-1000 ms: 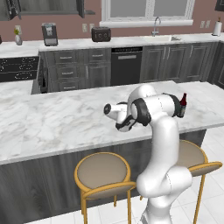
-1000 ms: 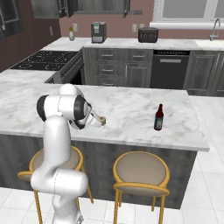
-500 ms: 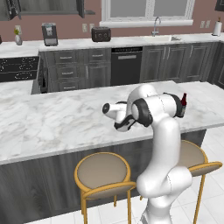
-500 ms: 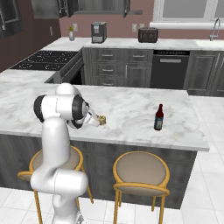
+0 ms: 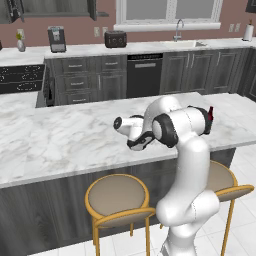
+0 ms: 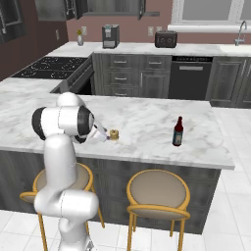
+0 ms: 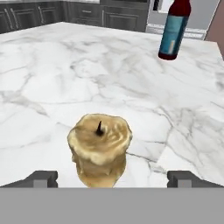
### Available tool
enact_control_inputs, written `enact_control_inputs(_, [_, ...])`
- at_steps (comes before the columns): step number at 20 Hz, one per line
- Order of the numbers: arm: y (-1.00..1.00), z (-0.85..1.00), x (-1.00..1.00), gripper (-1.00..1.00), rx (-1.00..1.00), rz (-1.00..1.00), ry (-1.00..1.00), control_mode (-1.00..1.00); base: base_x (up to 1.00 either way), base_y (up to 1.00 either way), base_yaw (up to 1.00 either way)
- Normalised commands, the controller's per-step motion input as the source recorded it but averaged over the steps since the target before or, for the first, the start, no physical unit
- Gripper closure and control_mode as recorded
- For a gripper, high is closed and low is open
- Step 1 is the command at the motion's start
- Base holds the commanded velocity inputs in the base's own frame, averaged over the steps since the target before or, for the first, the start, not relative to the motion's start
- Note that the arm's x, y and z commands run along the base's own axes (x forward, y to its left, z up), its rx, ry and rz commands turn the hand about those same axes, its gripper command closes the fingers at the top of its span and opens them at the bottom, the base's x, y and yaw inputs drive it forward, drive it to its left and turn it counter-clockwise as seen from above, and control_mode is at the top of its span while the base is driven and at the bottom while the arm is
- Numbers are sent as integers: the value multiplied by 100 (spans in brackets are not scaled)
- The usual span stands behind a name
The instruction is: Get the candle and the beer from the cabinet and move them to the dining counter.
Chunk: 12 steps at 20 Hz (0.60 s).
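- Dining counter [image 6: 147, 125]: marble top, we see both task items standing on it.
- Beer [image 6: 178, 132]: upright near the counter's far end, well apart from the candle.
- Gripper [image 7: 113, 178]: fingers spread wide, just short of the candle, gripping nothing.
- Candle [image 7: 99, 148]: upright on the marble, just beyond the fingertips.
- We judge the task all but done: both delivered, arm only needs to back off.

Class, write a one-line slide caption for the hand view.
Open end effector sits just clear of the candle on the dining counter; the beer stands beyond.
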Motion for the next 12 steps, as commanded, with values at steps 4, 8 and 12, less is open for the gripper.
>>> enact_control_inputs(4, [1,64,-27,-100,0,-2,0,-100,0,0,0])
enact_control_inputs(8, [0,83,-27,-100,0,-1,0,-100,0,0,0])
enact_control_inputs(12, [0,83,-36,-100,0,-2,0,-100,0,0,0])
